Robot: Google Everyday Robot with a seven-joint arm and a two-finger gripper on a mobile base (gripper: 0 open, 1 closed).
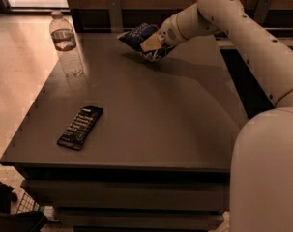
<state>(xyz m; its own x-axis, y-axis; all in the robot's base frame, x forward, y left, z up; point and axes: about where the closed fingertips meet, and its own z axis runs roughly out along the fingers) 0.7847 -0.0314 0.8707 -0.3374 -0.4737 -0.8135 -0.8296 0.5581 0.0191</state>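
My gripper (153,46) is at the far side of the dark table (160,124), reaching in from the right. It is shut on a blue chip bag (135,36), which hangs just above the tabletop with a shadow under it. The bag sticks out to the left of the fingers, and its right part is hidden behind them. The white arm runs from the gripper up and back to the right edge of the view.
A clear water bottle (66,45) stands upright near the table's far left corner. A dark snack bar wrapper (80,127) lies flat near the front left. A dark wooden wall runs behind the table. A black object (10,211) sits on the floor at lower left.
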